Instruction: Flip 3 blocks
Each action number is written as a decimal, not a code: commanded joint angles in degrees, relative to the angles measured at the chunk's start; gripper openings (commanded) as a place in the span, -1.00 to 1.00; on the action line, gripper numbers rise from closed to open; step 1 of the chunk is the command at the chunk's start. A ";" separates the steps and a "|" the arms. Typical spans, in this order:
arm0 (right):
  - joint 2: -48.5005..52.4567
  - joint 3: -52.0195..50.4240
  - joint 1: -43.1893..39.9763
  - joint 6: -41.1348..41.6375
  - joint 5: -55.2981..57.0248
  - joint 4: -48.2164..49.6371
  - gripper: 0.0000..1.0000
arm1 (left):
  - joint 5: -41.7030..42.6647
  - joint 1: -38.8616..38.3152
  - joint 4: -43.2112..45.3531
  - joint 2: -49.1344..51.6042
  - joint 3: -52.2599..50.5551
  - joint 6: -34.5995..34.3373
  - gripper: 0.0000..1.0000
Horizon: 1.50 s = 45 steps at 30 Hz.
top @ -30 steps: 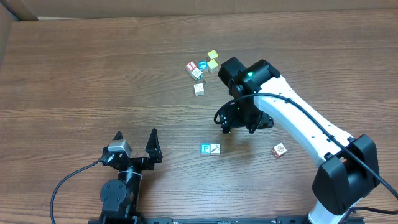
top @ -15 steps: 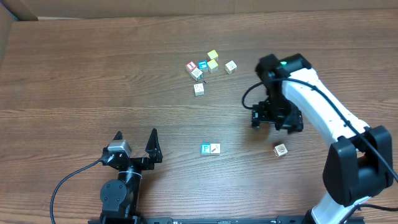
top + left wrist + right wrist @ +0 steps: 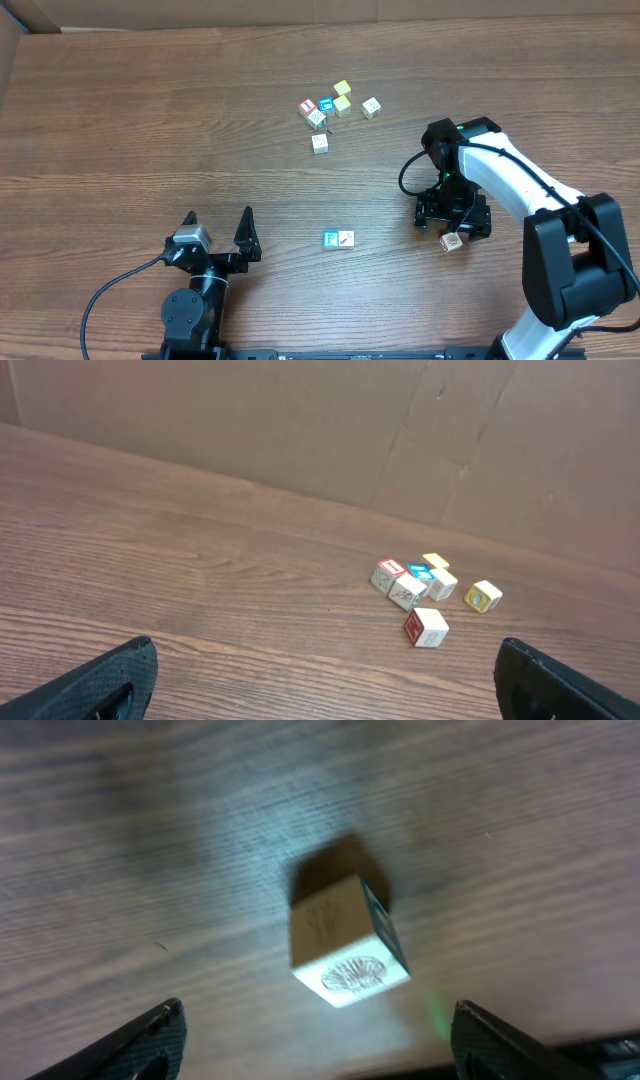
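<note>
— Hovering over that cream block (image 3: 345,945), alone on the right: right gripper (image 3: 330,1038) jaws open, touching nothing.
— Light, hard wood (probably slick); pinch opposite flat sides. Left gripper (image 3: 218,228) gapes empty.

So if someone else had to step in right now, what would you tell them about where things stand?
Left pincer: open, idle, holding nothing.
Right pincer: open, hanging over a cream cube, not touching it.
Blue-and-white cube and second cream cube sit side by side, off to its left in the overhead view.
Done: cannot tell which cubes are already flipped.
To do: likely grip that cream cube and turn it.
</note>
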 commanded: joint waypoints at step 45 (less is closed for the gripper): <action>-6.99 -0.28 -1.40 -2.01 -13.79 6.80 0.38 | 0.44 0.26 0.09 -0.61 -0.20 0.87 1.00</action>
